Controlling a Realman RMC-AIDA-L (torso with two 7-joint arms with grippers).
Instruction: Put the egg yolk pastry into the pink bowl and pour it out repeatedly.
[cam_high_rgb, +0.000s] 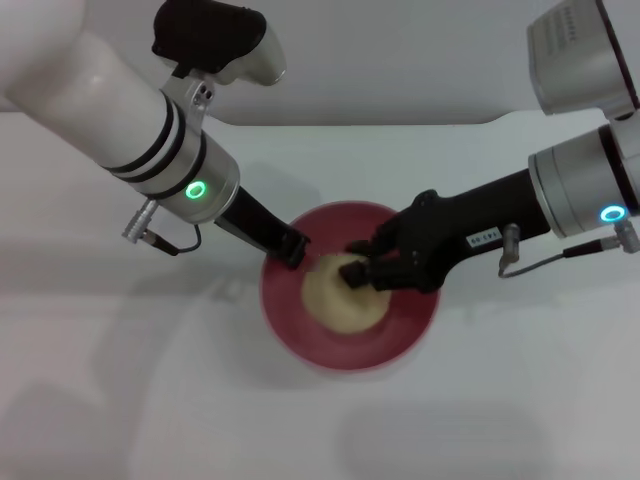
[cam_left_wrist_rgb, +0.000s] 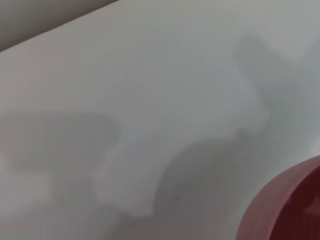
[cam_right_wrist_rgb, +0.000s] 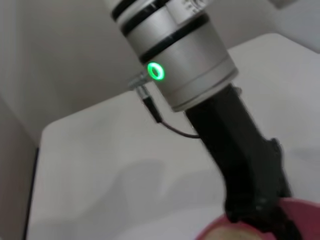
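Observation:
The pink bowl (cam_high_rgb: 290, 320) stands in the middle of the white table, and its outer wall (cam_left_wrist_rgb: 290, 205) shows in the left wrist view. The tan egg yolk pastry (cam_high_rgb: 330, 298) lies inside it, and a sliver of the pastry (cam_right_wrist_rgb: 227, 234) shows in the right wrist view. My right gripper (cam_high_rgb: 362, 274) reaches in from the right, shut on the pastry's upper right side well above the bowl's floor. My left gripper (cam_high_rgb: 291, 251) comes from the upper left and is shut on the bowl's left rim (cam_right_wrist_rgb: 210, 231). Its black body (cam_right_wrist_rgb: 245, 165) shows in the right part of the right wrist view.
The white table (cam_high_rgb: 120, 400) spreads around the bowl on all sides. Its back edge meets a pale wall (cam_high_rgb: 400, 60). A black cable (cam_high_rgb: 160, 238) hangs from my left wrist, and another cable (cam_high_rgb: 545, 260) hangs from my right wrist.

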